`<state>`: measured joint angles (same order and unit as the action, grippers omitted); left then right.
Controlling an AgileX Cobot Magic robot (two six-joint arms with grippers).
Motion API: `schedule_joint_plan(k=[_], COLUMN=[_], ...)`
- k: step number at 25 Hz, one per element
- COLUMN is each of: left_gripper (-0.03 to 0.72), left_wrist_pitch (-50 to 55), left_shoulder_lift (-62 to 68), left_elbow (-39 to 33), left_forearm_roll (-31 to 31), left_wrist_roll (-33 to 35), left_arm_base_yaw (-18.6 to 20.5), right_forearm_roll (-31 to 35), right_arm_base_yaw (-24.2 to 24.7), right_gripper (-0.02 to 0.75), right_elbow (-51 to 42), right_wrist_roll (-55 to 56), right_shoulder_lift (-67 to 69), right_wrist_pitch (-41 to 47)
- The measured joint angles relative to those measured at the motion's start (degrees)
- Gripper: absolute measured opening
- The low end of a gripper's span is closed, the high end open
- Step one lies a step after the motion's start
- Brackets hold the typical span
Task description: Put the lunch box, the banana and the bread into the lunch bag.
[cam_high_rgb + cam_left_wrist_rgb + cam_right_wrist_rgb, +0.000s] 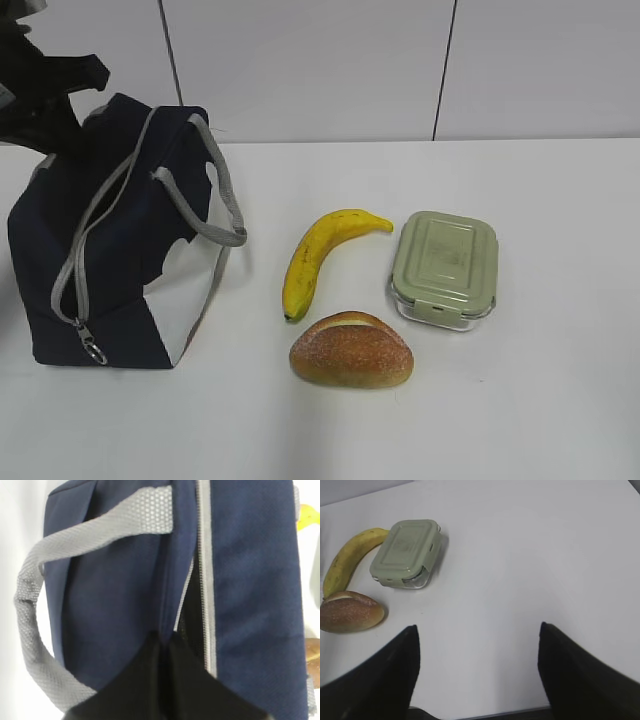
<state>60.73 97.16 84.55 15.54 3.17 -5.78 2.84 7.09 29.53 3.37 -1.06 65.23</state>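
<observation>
The navy lunch bag [110,250] stands at the left, its grey zipper [205,580] partly open with the ring pull [92,348] low at the front. My left gripper [163,642] is at the bag's far top edge, jaws together on a fold of navy fabric beside the zipper slit. The banana [315,258], the bread [351,350] and the sage-lidded lunch box [445,268] lie on the table right of the bag. My right gripper [477,630] is open and empty over bare table, with the lunch box [405,552], banana [342,565] and bread [350,612] ahead to its left.
The white table [560,400] runs to a white panelled wall [320,60] at the back. The bag's grey strap handles [225,200] hang loose on its right side. The left arm [45,100] rises dark behind the bag's top left.
</observation>
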Motion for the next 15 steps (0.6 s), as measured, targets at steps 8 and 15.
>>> schedule_joint_plan(k=[8,15], left_gripper=[0.0,0.0], left_wrist_pitch=[0.0,-0.07], left_shoulder_lift=[0.0,0.0], left_elbow=[0.0,0.0], left_forearm_roll=[0.0,0.0], left_wrist_roll=[0.0,0.0], left_arm_base_yaw=[0.0,0.0], right_forearm_roll=[5.13,10.67], right_arm_base_yaw=[0.08,0.08], right_gripper=[0.544,0.544], right_elbow=[2.77,3.66], right_wrist_roll=[-8.26,-10.57], right_shoulder_lift=[12.74,31.63], right_wrist_pitch=[-7.16,-13.2])
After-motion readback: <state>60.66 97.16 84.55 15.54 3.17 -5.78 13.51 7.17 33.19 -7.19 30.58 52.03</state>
